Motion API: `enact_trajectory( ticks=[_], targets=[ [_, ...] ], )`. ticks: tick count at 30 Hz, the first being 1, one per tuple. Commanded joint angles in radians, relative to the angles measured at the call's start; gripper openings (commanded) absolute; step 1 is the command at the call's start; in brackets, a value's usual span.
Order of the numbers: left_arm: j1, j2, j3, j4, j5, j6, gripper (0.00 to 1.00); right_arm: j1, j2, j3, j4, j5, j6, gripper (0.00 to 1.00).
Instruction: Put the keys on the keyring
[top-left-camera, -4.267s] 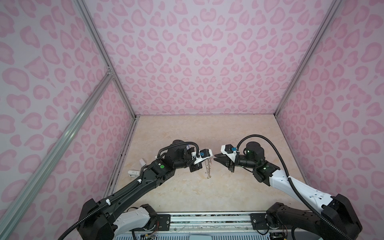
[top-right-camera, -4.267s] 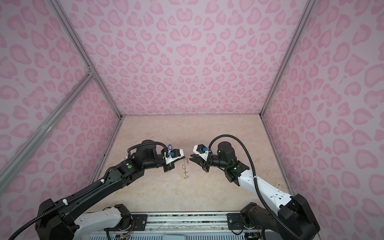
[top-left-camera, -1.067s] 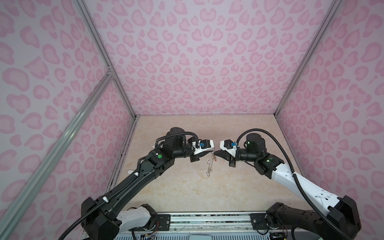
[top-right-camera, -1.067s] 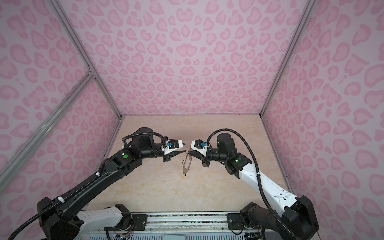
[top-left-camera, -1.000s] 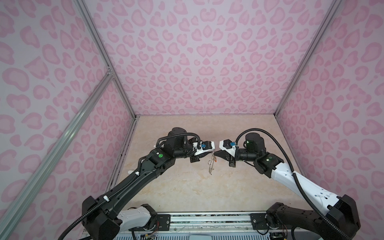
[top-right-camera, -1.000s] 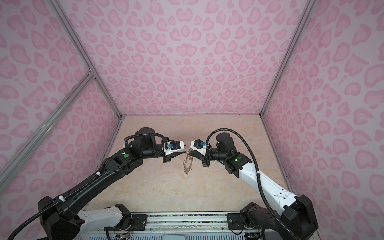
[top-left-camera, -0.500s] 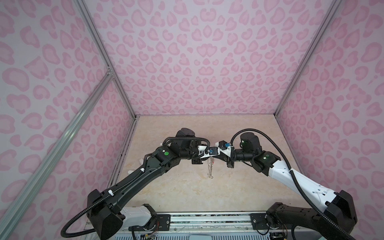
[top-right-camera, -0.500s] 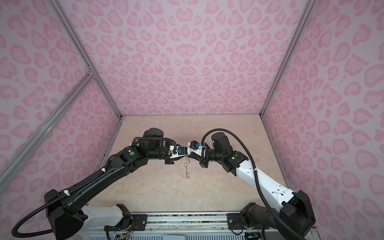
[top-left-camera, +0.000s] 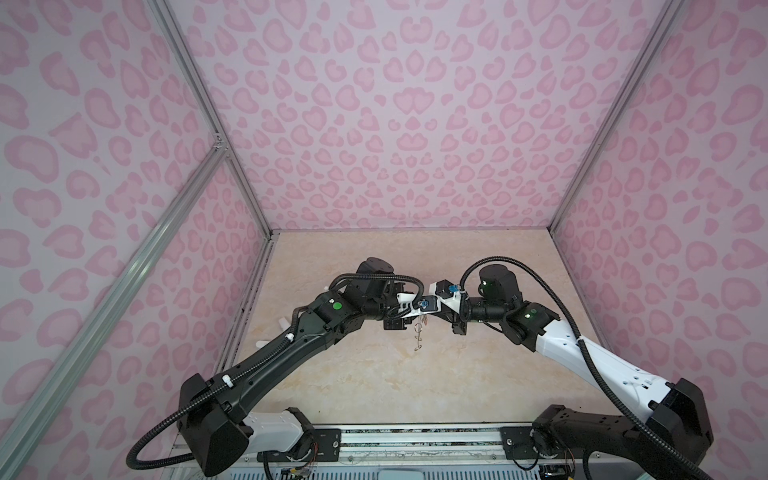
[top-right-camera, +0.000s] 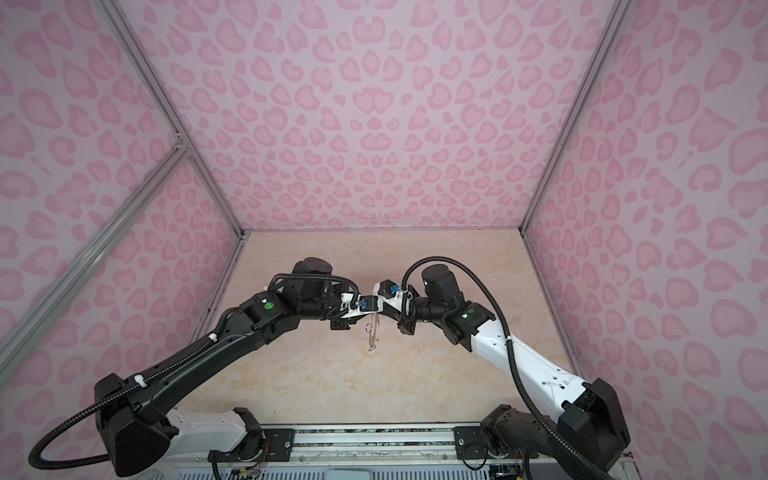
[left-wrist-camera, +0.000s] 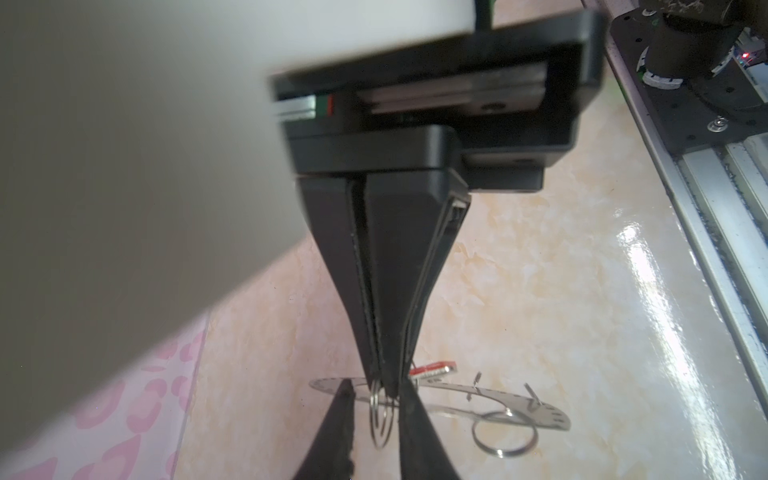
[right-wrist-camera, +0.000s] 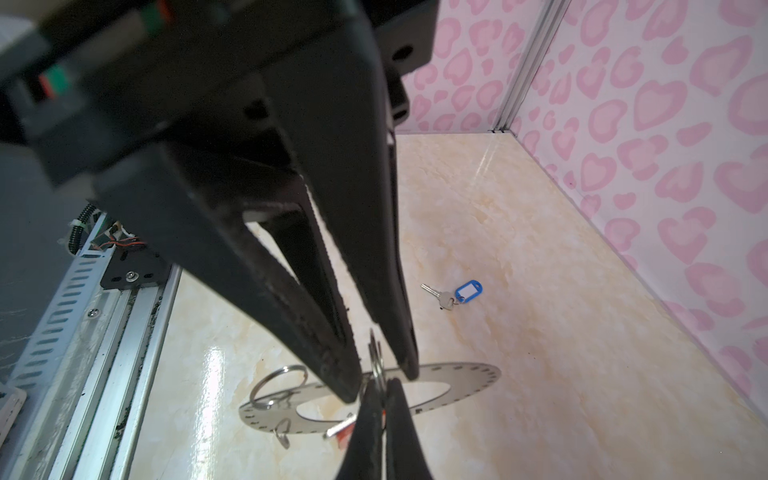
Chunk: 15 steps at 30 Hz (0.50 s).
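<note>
1. Left wrist view, lower centre: left gripper (left-wrist-camera: 375, 388) has its jaws a little apart, one tip on each side of a small split ring (left-wrist-camera: 381, 417). No contact is visible. It is likely bracketing the ring to take a second hold.
2. Same view, centre: right gripper (left-wrist-camera: 390, 384) enters from the upper frame with its tips pressed together, pinching the top of that split ring. It is probably steadying the ring so the other arm can work on it.
3. Lower centre to lower right, behind the tips: keyring (left-wrist-camera: 544, 413) with wire clips (left-wrist-camera: 530, 392) standing off its rim. An orange-red tag (left-wrist-camera: 432, 369) sits just beside the rim. The top views show the keyring is hanging, not lying flat.
4. Right wrist view, right of centre: blue-tagged key (right-wrist-camera: 446, 297) lies flat on the tabletop (right-wrist-camera: 540, 249), well apart from the keyring. I judge this one not yet started.
5. Both top views, centre: the arms meet tip to tip above the tabletop. The threading seems to need both pincers on one ring.
</note>
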Motion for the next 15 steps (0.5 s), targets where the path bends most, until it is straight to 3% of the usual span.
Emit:
enact_trajectory(
  ticks=[1,7,12,15],
  targets=[
    [0.001,0.007,0.007,-0.004,-0.02,-0.01,0.15,0.001,-0.008,-0.009,0.05,-0.009,0.007,0.0],
    [0.001,0.001,0.005,0.009,-0.004,-0.024,0.03,0.007,-0.007,-0.022,0.05,0.0,-0.001,0.0],
    [0.007,-0.013,-0.011,0.053,0.016,-0.063,0.03,0.006,-0.039,-0.058,0.067,0.084,-0.008,0.22],
    [0.026,-0.029,-0.033,0.106,0.058,-0.116,0.03,0.004,-0.078,-0.102,0.099,0.134,-0.004,0.28]
  ],
)
